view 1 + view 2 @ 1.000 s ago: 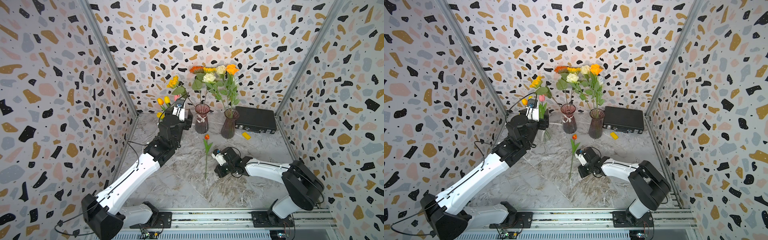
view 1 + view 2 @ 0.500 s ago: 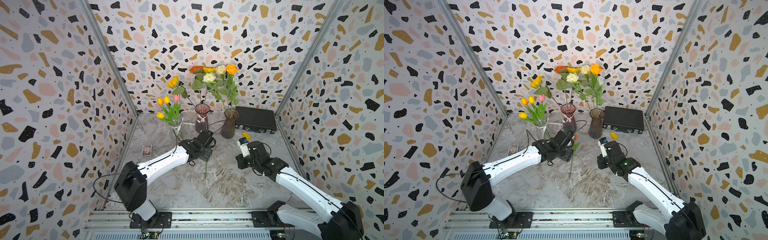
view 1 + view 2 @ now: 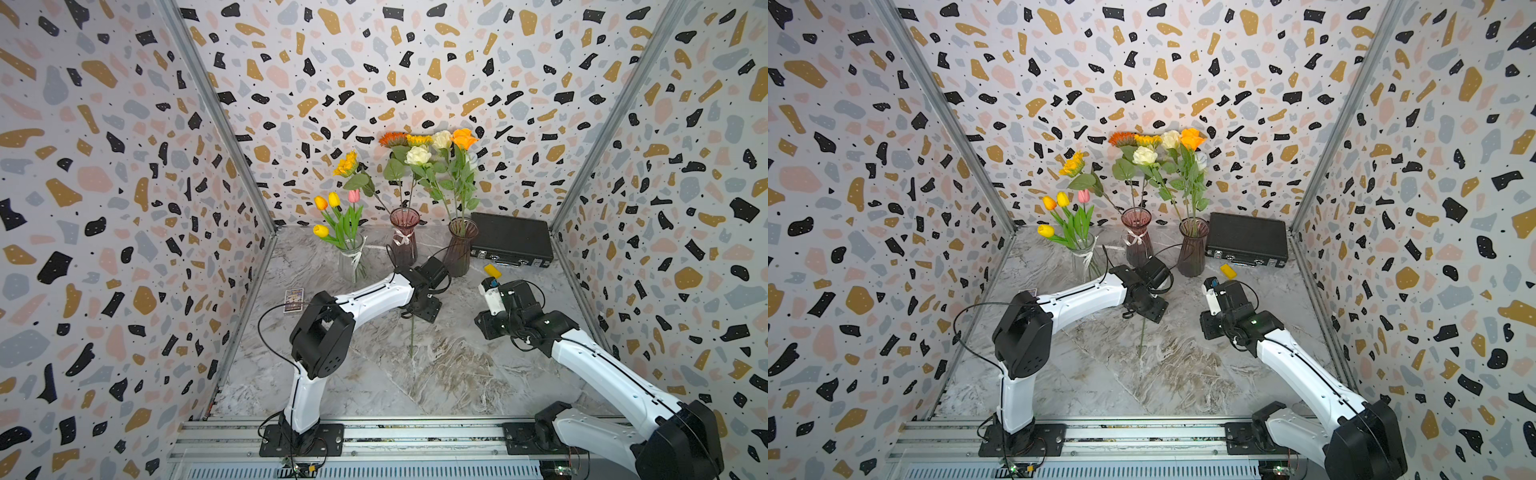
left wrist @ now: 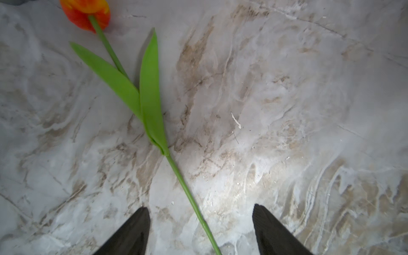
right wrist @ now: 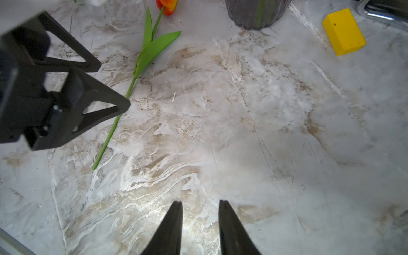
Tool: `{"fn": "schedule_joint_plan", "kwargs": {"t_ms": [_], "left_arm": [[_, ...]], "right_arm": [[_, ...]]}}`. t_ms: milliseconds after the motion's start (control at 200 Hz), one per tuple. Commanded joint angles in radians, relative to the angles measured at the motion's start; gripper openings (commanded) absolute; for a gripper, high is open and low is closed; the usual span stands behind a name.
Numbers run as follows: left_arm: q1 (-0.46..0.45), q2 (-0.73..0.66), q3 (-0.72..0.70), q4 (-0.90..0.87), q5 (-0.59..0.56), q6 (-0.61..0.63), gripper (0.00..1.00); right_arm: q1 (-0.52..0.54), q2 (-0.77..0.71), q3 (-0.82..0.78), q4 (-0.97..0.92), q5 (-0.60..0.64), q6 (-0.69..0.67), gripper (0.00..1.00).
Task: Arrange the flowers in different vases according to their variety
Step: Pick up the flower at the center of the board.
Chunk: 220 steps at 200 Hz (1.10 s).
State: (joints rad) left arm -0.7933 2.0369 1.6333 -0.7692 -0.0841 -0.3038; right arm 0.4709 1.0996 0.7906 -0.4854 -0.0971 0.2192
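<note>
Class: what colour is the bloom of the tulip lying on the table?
Orange-red bloom, yellower at the tip; clearest in the left wrist view.

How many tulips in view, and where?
5. Four tulips stand in the clear vase; one orange tulip lies on the table under the left end effector. Others may be hidden.

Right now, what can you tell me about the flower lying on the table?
It is an orange tulip, plastic-looking: a red-orange bloom, a thin green stem, two long pointed leaves forking from one joint. It lies flat on the marble table, in no vase, bloom end near a ribbed vase but apart. Its bare lower stem passes below the fingers of the wide-open left gripper, touching neither.
</note>
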Motion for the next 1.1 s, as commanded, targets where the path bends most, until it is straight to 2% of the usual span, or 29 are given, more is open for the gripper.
{"fn": "schedule_joint_plan", "kwargs": {"t_ms": [0, 190, 300, 470, 616, 851, 1096], "left_arm": [[0.017, 0.05, 0.057, -0.076, 0.0, -0.034, 0.77], [0.067, 0.107, 0.083, -0.04, 0.02, -0.077, 0.75], [0.096, 0.156, 0.11, -0.03, 0.052, -0.093, 0.73], [0.106, 0.197, 0.123, 0.012, 0.083, -0.103, 0.7], [0.106, 0.218, 0.132, 0.016, 0.086, -0.111, 0.65], [0.122, 0.239, 0.139, 0.014, 0.109, -0.12, 0.36], [0.132, 0.25, 0.142, 0.002, 0.116, -0.128, 0.11]], "right_arm": [[-0.007, -0.004, 0.021, 0.006, -0.028, -0.02, 0.32], [-0.009, 0.002, 0.01, 0.02, -0.057, -0.035, 0.29], [-0.01, -0.026, -0.004, 0.058, -0.128, -0.064, 0.27], [-0.009, -0.103, -0.031, 0.11, -0.245, -0.098, 0.27], [-0.009, -0.097, -0.009, 0.078, -0.265, -0.109, 0.27], [-0.009, -0.098, 0.001, 0.052, -0.23, -0.109, 0.26], [-0.011, -0.133, 0.007, 0.022, -0.211, -0.12, 0.26]]}}
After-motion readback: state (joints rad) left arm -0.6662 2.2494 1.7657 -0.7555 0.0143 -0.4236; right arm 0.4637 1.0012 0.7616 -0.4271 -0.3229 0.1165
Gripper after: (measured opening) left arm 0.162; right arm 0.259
